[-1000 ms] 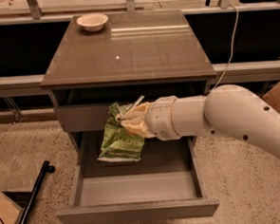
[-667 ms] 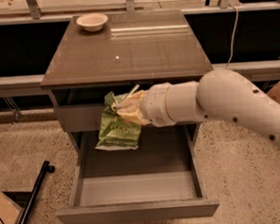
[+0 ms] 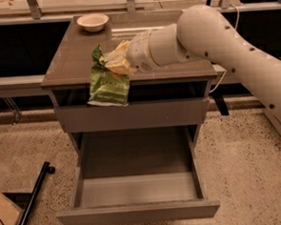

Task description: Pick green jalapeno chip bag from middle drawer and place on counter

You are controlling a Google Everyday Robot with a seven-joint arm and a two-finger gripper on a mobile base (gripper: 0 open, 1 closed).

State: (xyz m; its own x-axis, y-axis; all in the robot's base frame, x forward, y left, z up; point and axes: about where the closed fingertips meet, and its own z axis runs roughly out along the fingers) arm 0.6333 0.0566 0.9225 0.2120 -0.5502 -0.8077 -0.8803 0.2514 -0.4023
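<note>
The green jalapeno chip bag (image 3: 108, 83) hangs from my gripper (image 3: 112, 62), which is shut on the bag's top edge. The bag is in the air at the level of the counter's front edge, its lower half in front of the gap above the upper drawer front. The counter (image 3: 75, 56) is the glossy grey-brown cabinet top behind the bag. The middle drawer (image 3: 138, 188) is pulled open below, and its pale grey floor holds nothing. My white arm (image 3: 222, 42) reaches in from the right across the counter.
A small white bowl (image 3: 92, 22) stands at the counter's back left. A shut grey drawer front (image 3: 131, 116) sits above the open drawer. A black stand leg (image 3: 33, 197) lies on the speckled floor at lower left. A cable hangs at the cabinet's right side.
My gripper has lifted the chip bag up out of the drawer region to counter height and slightly left. The view has not shifted, so the cabinet sits at the same place in frame.
</note>
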